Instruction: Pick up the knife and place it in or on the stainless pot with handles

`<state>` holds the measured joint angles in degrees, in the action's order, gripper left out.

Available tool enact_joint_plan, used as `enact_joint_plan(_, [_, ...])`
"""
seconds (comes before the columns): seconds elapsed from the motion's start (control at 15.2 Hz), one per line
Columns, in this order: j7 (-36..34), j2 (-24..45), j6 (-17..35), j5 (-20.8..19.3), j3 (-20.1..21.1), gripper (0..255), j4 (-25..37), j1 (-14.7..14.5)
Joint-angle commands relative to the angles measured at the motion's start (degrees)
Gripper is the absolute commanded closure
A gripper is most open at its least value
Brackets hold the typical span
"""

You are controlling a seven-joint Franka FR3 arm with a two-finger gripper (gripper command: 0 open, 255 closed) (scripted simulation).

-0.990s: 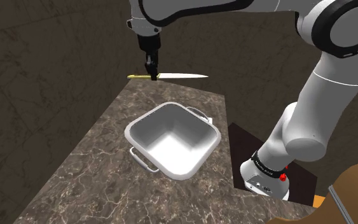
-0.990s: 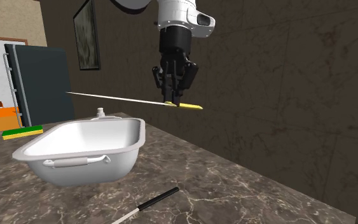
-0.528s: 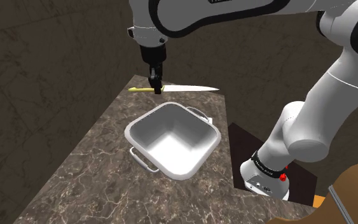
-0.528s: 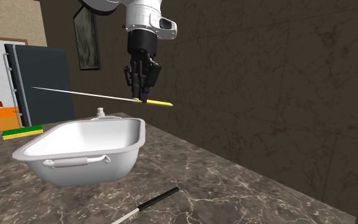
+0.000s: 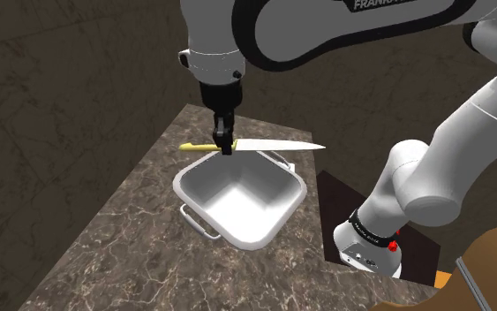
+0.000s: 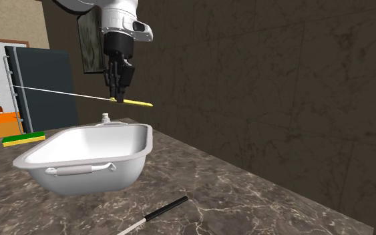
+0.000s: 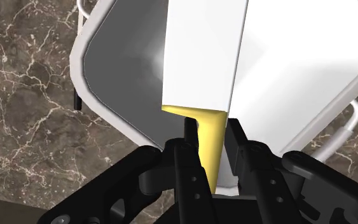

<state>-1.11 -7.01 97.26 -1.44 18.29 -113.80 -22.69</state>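
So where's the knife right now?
In the shoulder view the knife is in the air, lying level in the gripper, which clasps it near its yellow handle. It is above the pot, over the rim farthest from the camera.

Dim, even light — walls [image 5: 61, 79] dark, the pot [image 5: 237, 208] brightest inside, shadows soft, edges sharp

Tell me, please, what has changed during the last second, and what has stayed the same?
The gripper, shut on the knife at its yellow handle, carried it toward the shoulder camera and a little to that view's right, so it now hangs level above the pot. Nothing was let go. The pot and the thin black-and-white utensil stayed where they were.
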Motion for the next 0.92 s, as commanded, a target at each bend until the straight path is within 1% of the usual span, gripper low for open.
enact_joint_plan(0.0, [-1.4, -0.4, 1.0, 0.5, 0.8, 255, -1.5, -0.7])
enact_joint_plan(0.86, [-2.4, 2.0, 10.9, -0.3, 1.1, 255, -9.1, -0.8])
